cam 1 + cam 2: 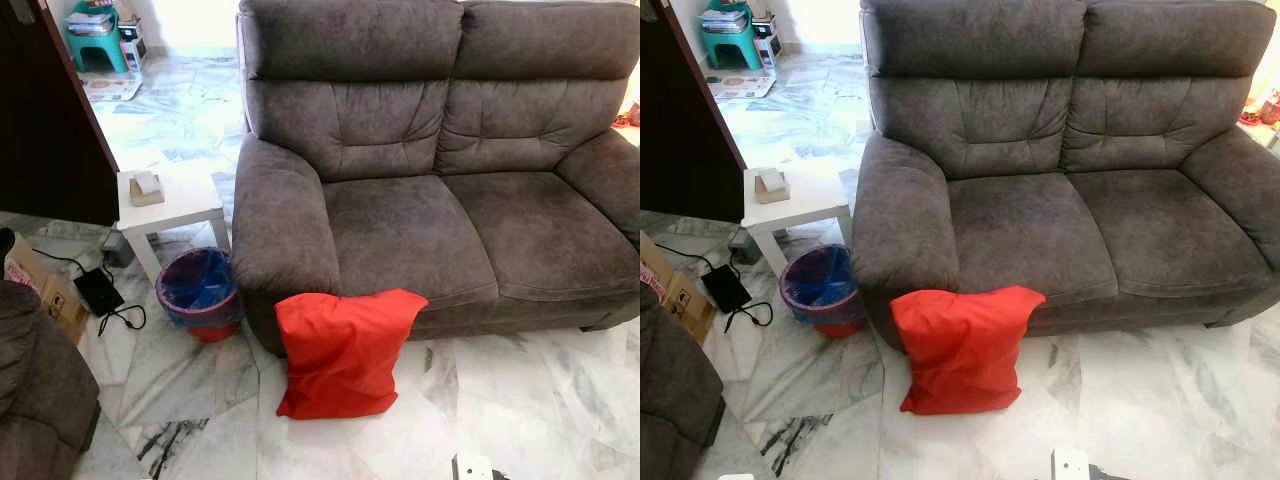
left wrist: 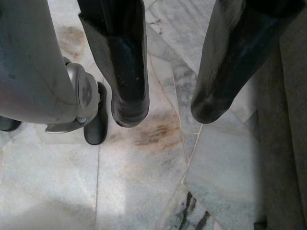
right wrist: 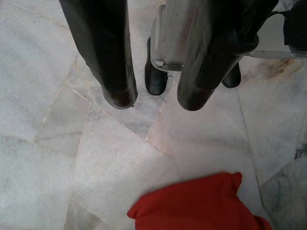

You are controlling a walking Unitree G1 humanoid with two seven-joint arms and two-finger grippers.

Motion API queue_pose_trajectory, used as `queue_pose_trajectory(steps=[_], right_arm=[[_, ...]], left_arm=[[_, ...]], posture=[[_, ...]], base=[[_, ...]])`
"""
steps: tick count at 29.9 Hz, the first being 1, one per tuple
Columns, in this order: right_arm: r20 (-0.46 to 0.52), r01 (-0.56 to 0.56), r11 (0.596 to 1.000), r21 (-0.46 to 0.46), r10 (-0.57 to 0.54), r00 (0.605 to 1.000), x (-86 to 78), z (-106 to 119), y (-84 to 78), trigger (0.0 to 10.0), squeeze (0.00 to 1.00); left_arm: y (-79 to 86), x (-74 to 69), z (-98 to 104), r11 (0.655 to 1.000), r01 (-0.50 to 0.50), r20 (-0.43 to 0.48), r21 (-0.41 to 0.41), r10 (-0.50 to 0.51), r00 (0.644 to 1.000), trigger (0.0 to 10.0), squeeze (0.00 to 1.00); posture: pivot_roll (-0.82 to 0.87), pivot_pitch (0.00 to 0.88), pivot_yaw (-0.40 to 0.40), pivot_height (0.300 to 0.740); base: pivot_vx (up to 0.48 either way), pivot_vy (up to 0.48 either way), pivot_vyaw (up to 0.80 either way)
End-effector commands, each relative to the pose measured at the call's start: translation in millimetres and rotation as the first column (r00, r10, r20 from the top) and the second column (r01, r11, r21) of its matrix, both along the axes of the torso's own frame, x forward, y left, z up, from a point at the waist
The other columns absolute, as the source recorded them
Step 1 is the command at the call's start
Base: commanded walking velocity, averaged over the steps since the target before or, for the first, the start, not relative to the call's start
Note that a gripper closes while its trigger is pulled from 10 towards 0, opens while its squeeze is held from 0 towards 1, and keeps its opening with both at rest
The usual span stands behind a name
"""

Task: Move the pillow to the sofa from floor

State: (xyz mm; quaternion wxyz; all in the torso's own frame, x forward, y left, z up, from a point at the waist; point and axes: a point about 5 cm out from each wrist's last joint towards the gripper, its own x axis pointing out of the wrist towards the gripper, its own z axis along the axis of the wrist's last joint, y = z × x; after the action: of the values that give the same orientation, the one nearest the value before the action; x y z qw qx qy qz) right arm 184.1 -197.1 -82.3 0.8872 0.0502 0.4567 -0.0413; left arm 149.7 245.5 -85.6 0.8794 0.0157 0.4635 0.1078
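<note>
One red pillow [image 1: 343, 352] upright on the marble floor [image 1: 520, 410], leaning against the front of the one grey two-seat sofa [image 1: 440, 190]; left gripper [image 2: 165, 111] and right gripper [image 3: 156, 99] both hang over floor, fingers apart, empty.

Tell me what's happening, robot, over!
Left gripper and right gripper open, empty, over floor. Red pillow on floor, leaning against grey sofa. Bin beside it, path open.
</note>
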Motion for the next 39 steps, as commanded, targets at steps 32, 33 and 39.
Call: queue_pose_trajectory(steps=[32,33,39], right_arm=[[0.002,0.006,1.000,-0.008,-0.006,1.000,-3.1,-0.8,-3.1,10.0,0.00],[0.002,0.005,1.000,-0.008,-0.005,1.000,-3.1,-0.8,-2.9,10.0,0.00],[0.002,0.009,1.000,-0.008,-0.009,1.000,-3.1,-0.9,-2.7,10.0,0.00]], left_arm=[[-2.9,-8.4,-4.4,0.999,-0.026,-0.027,-0.031,0.025,0.999,10.0,0.00],[-2.8,-8.4,-4.3,0.999,-0.026,-0.027,-0.031,0.025,0.999,10.0,0.00],[-2.6,-8.5,-4.3,0.999,-0.024,-0.027,-0.032,0.023,0.999,10.0,0.00]], posture=[[0.06,0.108,-0.029,0.740],[0.06,0.108,-0.029,0.740],[0.06,0.107,-0.027,0.740]], base=[[0.273,0.000,0.00],[0.304,0.000,0.00],[0.297,0.000,0.00]])
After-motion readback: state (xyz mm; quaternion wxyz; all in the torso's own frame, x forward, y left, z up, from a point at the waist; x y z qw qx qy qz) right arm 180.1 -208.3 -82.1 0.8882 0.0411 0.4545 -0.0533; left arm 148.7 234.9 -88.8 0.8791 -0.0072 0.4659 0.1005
